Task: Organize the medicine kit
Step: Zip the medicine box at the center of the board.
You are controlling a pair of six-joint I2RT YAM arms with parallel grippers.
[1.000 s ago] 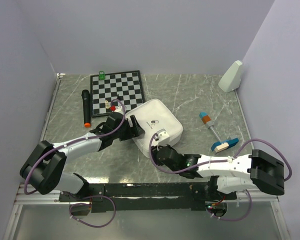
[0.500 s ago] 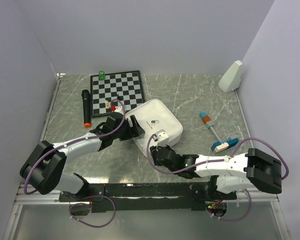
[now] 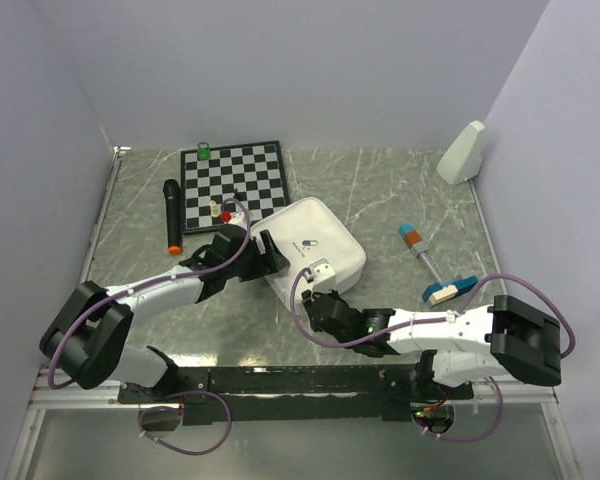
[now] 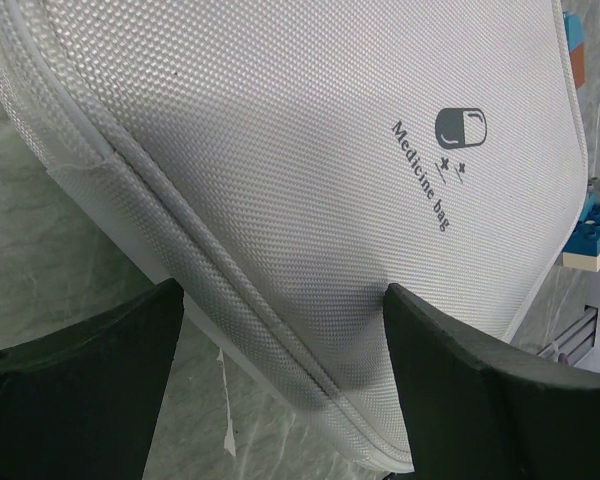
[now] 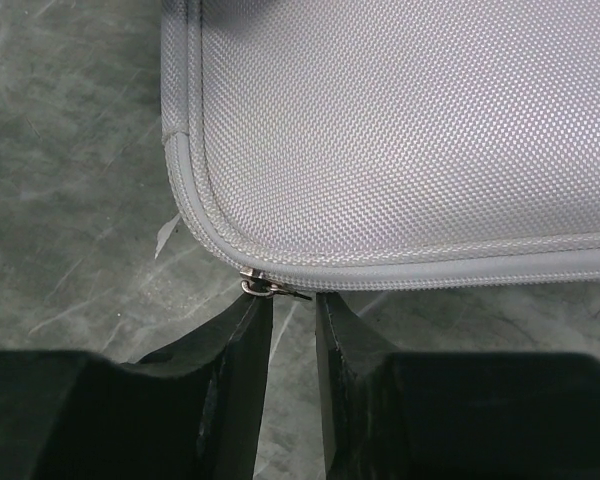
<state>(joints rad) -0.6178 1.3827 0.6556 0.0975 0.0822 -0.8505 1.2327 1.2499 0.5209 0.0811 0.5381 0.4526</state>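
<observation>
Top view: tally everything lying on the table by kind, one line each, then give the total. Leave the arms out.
Medicine kit: 1
Chessboard: 1
Black microphone with orange tip: 1
Green piece at the board's far corner: 1
Small pieces on the board's near edge: 2, possibly more hidden
Blue-and-orange stick tool: 1
White wedge-shaped object by the right wall: 1
Total: 8

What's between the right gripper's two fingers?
In the right wrist view, the small metal zipper pull of the white medicine kit sits just above the narrow gap of the right gripper.
</observation>
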